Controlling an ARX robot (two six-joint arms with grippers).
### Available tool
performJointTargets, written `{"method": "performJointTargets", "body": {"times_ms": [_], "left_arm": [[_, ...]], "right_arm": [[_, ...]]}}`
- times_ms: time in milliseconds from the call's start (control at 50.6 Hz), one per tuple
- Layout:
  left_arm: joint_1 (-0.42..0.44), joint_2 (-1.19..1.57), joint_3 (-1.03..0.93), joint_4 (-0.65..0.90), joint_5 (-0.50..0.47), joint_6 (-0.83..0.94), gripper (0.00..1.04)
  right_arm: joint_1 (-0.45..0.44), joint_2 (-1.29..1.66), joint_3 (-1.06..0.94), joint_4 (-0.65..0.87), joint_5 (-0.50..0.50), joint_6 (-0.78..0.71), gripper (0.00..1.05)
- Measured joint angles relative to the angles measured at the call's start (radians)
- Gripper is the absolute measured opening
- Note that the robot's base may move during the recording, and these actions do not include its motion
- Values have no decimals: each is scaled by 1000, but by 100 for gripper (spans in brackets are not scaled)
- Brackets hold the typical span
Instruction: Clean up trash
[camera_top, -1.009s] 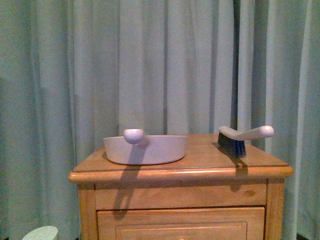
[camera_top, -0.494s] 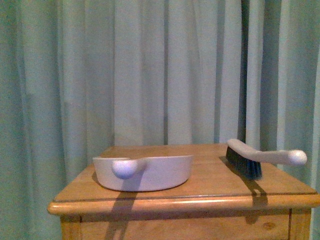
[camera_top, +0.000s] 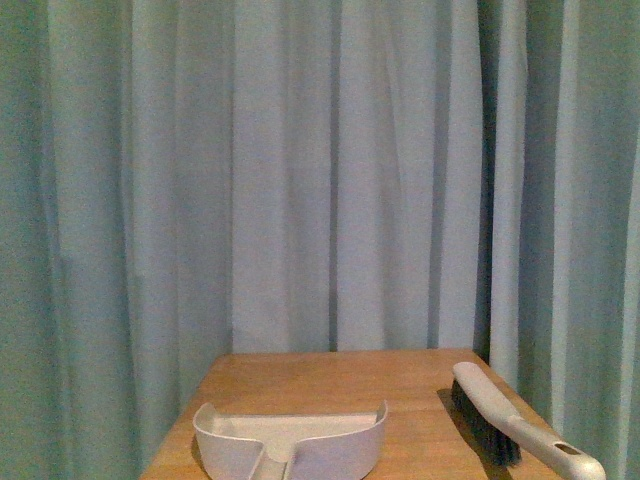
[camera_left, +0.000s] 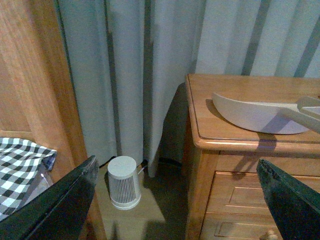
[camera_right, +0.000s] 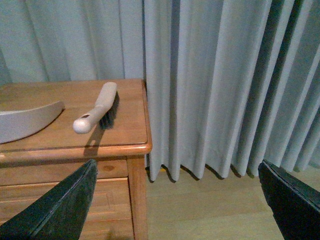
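Observation:
No trash shows in any view. A pale pinkish dustpan (camera_top: 290, 440) lies on the wooden nightstand (camera_top: 330, 375), handle toward me, and a hand brush (camera_top: 500, 425) with dark bristles lies to its right. Both appear again in the wrist views: the dustpan (camera_left: 260, 110) and the brush (camera_right: 97, 107). My left gripper (camera_left: 177, 200) is open, held off the nightstand's left front corner with nothing between its fingers. My right gripper (camera_right: 177, 200) is open too, off the right front corner, over bare floor.
Grey-green curtains (camera_top: 330, 170) hang behind the nightstand. A small white ribbed canister (camera_left: 123, 181) stands on the floor left of the nightstand. A wooden bed frame (camera_left: 35, 75) with black-and-white checked fabric (camera_left: 20, 165) lies further left. Drawers (camera_left: 240, 200) front the nightstand.
The front camera has come closer and higher: the nightstand top now fills the bottom of the view, the drawers have dropped out, and the dustpan's inside shows.

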Motion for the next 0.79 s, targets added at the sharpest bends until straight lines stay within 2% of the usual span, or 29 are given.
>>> {"method": "performJointTargets", "body": {"times_ms": [59, 119, 237, 356, 435, 593, 791], "left_arm": [[26, 111, 53, -76, 17, -32, 97], [68, 283, 119, 2, 41, -20, 97], [60, 514, 269, 97, 13, 47, 97], [-14, 724, 436, 114, -55, 138, 97], [-98, 917, 622, 39, -122, 167, 97], [-233, 1206, 945, -127, -216, 156, 97], [-348, 1415, 1144, -248, -285, 89, 97]], "right_arm": [[0, 0, 0, 0, 0, 0, 97], [0, 0, 0, 0, 0, 0, 97], [0, 0, 0, 0, 0, 0, 97], [0, 0, 0, 0, 0, 0, 97], [0, 0, 0, 0, 0, 0, 97], [0, 0, 0, 0, 0, 0, 97], [0, 0, 0, 0, 0, 0, 97]]}}
